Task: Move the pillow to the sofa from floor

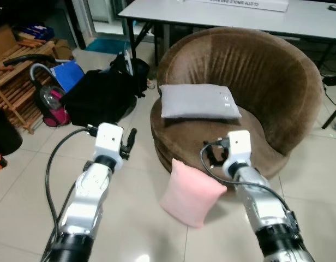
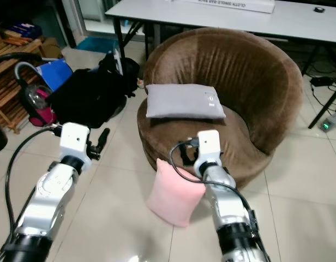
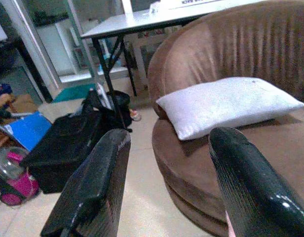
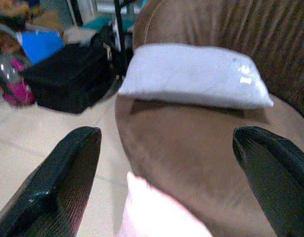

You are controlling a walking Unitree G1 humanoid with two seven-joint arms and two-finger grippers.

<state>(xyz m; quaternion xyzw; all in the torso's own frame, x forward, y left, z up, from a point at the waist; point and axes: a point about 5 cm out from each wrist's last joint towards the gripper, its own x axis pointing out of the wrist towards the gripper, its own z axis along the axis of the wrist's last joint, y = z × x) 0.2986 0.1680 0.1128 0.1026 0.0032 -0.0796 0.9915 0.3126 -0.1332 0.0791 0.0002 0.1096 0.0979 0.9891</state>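
A pink pillow (image 1: 191, 194) stands on the tiled floor, leaning against the front of a round brown sofa (image 1: 277, 82). A grey pillow (image 1: 198, 102) lies on the sofa seat towards the back. My right gripper (image 1: 213, 154) is open just above the pink pillow's top edge, over the front of the seat. In the right wrist view a pink corner (image 4: 157, 212) shows below its wide-apart fingers (image 4: 63, 173). Left of the sofa, my left gripper (image 1: 129, 143) hangs open over the floor with nothing in it. The left wrist view looks past its fingers (image 3: 97, 182) at the grey pillow (image 3: 226, 103).
A black bag (image 1: 100, 95) lies on the floor left of the sofa, with a pink vacuum cleaner (image 1: 51, 101) and a wooden rack (image 1: 15, 71) further left. A white table (image 1: 228, 13) stands behind the sofa. Bare tiles lie in front of the pink pillow.
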